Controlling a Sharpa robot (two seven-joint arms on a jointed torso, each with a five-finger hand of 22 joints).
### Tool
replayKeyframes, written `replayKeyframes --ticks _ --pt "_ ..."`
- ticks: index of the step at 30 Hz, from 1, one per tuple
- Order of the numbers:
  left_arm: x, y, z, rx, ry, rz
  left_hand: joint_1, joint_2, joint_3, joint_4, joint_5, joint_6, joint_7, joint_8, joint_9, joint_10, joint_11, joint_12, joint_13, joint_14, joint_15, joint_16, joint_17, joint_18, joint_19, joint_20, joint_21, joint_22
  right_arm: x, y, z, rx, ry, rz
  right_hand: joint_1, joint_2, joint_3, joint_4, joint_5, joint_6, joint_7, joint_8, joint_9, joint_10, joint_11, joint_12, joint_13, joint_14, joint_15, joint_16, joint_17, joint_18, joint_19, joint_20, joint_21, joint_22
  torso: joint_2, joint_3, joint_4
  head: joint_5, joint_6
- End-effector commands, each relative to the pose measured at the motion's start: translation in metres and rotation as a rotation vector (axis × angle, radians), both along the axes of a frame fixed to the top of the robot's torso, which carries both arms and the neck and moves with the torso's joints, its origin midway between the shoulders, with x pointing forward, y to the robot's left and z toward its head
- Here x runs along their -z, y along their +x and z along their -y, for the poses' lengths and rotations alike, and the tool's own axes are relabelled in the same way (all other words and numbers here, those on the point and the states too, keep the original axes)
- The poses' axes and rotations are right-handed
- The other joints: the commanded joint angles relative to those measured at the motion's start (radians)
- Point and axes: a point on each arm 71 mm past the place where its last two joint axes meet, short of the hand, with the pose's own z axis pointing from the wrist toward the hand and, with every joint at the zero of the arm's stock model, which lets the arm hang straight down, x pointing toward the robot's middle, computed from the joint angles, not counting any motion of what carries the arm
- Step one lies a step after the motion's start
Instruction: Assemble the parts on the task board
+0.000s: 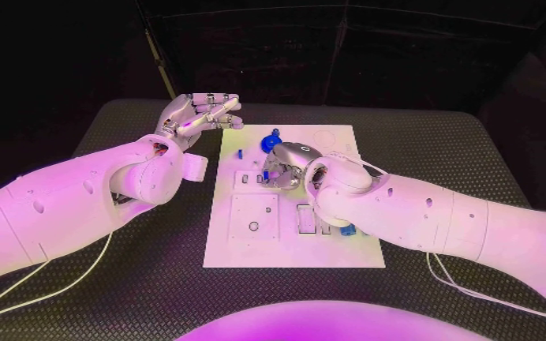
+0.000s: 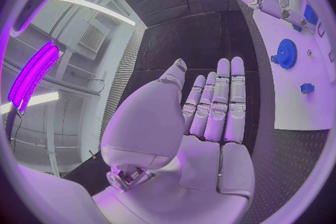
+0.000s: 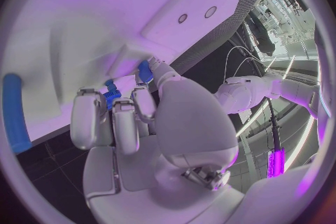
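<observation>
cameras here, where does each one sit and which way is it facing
Head view: on the robot's head, looking down at the task board; both white arms come in, left hand off the board's edge, right hand on the board.
Left wrist view: behind the left hand, facing along its flat, spread fingers towards the board's edge and the blue gear.
Right wrist view: behind the right hand, facing the board close up; its fingertips pinch a small blue part.
Shared: head and left wrist views both show the blue gear.

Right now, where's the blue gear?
Head view: the blue gear sits on the far part of the task board, just beyond the right hand, with the left hand raised off the board's far-left corner.
</observation>
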Motion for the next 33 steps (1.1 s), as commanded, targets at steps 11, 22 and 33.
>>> replayKeyframes --ticks 11,22,33 --pt "-0.0003 -0.0002 0.0016 0.015 -0.006 -0.002 0.001 0.009 0.000 -0.005 -0.003 0.006 -0.001 -0.003 0.000 0.004 0.000 0.003 0.000 0.005 0.000 -0.003 0.001 0.013 -0.005 -0.003 -0.003 -0.002 0.0058 -0.0005 0.0024 0.014 -0.036 -0.016 -0.019 -0.028 -0.007 0.011 -0.004 -0.021 0.005 -0.010 0.001 -0.012 0.003 -0.009 -0.004 0.089 0.011 -0.005 0.206 0.002 -0.009 0.007 -0.008 -0.005 0.000 0.0001 0.0009 0.000 -0.001" --pt "0.0001 -0.0003 0.0013 0.014 -0.005 -0.003 0.001 0.009 0.000 -0.006 -0.003 0.004 0.000 -0.005 0.000 0.002 0.001 0.001 0.000 0.004 0.001 -0.004 0.002 0.012 -0.005 -0.003 -0.003 -0.002 0.0049 -0.0007 0.0022 0.020 -0.029 -0.001 -0.070 -0.075 -0.060 0.042 0.009 -0.059 0.013 -0.024 0.002 -0.022 0.013 -0.016 -0.012 0.089 0.020 -0.005 0.207 0.005 -0.016 0.016 -0.017 -0.020 0.000 0.0002 0.0003 0.001 -0.001" --pt "0.0005 -0.0006 0.0017 0.016 -0.006 -0.004 0.001 0.009 -0.001 -0.007 -0.003 0.003 0.001 -0.006 -0.001 0.001 0.002 0.000 -0.001 0.004 0.001 -0.005 0.002 0.012 -0.006 -0.003 -0.003 -0.002 0.0011 -0.0011 0.0016 0.032 0.000 0.046 -0.079 -0.079 -0.077 0.058 0.007 -0.070 0.015 -0.027 0.003 -0.029 0.015 -0.021 -0.018 0.088 0.022 -0.006 0.206 0.006 -0.019 0.017 -0.021 -0.026 0.001 0.0005 0.0002 -0.001 -0.001"
